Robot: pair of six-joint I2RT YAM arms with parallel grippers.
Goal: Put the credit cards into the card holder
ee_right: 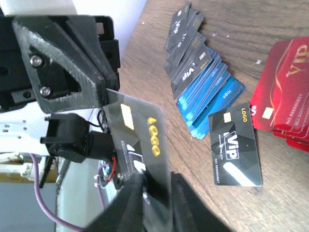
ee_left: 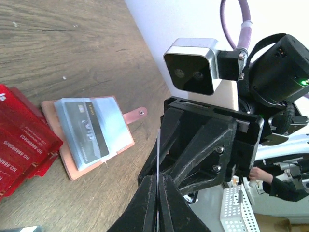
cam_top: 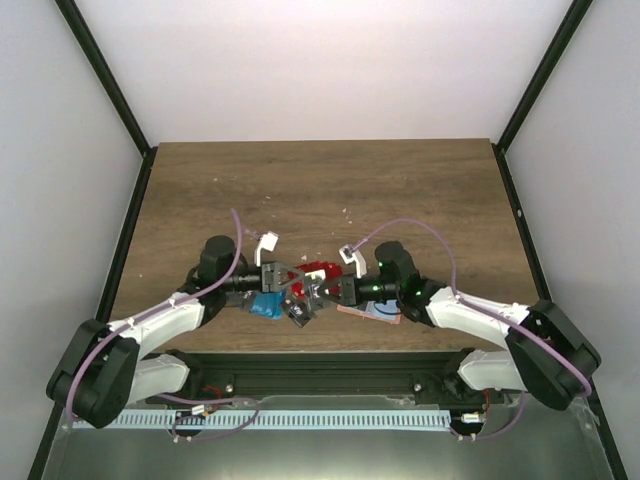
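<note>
My left gripper (ee_left: 157, 182) pinches a dark credit card (ee_right: 145, 130) on edge, seemingly to pass it to my right gripper (ee_right: 154, 180), whose grip I cannot tell.

This is a robotics lab test cell. White panels (cam_top: 320, 70) in black frame posts (cam_top: 105, 75) enclose a wood-grain table (cam_top: 330, 185), and 2 cabled arms (cam_top: 165, 318) are bolted at its near edge.
</note>
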